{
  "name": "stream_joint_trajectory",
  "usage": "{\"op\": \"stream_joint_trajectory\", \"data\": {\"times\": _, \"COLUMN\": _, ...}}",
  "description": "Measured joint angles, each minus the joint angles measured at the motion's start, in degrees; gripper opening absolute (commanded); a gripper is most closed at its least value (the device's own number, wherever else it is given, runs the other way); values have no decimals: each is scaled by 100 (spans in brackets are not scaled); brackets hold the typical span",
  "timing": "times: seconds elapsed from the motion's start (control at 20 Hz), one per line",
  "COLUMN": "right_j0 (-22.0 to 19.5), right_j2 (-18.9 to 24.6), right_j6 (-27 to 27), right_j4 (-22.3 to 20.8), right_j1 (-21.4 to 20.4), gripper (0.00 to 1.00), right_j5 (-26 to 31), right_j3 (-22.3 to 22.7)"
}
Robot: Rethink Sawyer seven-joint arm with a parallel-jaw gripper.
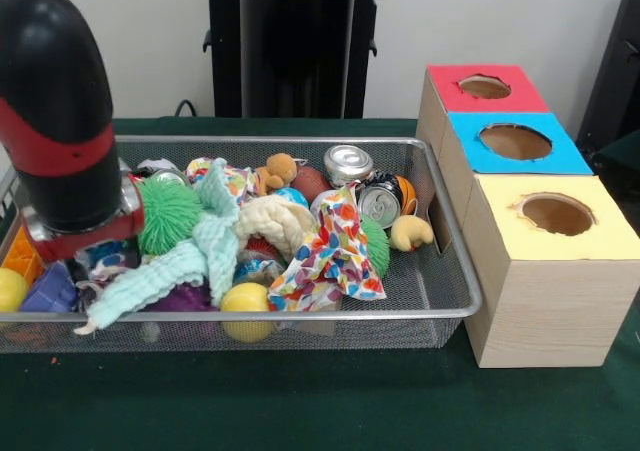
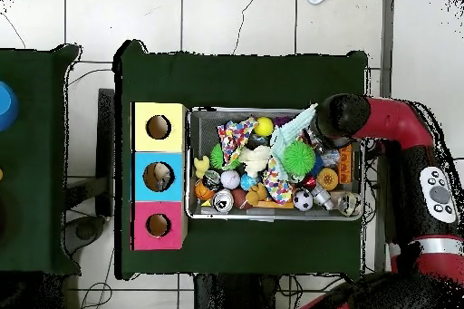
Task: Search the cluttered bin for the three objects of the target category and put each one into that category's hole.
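Green-clothed table (image 1: 300, 411) held the wire-mesh bin (image 1: 455, 306); away from the blue-surround hole (image 1: 515, 141), the arm (image 1: 55, 111) reached inside, finger state impossible to tell.

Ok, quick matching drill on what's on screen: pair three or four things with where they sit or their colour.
Things:
1. middle hole
2. spiky ball
3. silver can
4. yellow ball

Descriptions:
a. green, beside the arm
b. at the bin's front wall
c. blue surround
d. near the bin's back rim, top showing

Pairs: 1-c, 2-a, 3-d, 4-b
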Motion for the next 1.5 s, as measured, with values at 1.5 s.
{"op": "stream_joint_trajectory", "data": {"times": 1.5, "right_j0": 59, "right_j2": -27, "right_j6": 0, "right_j4": -208, "right_j1": -558, "gripper": 100, "right_j5": 21, "right_j3": 6}}
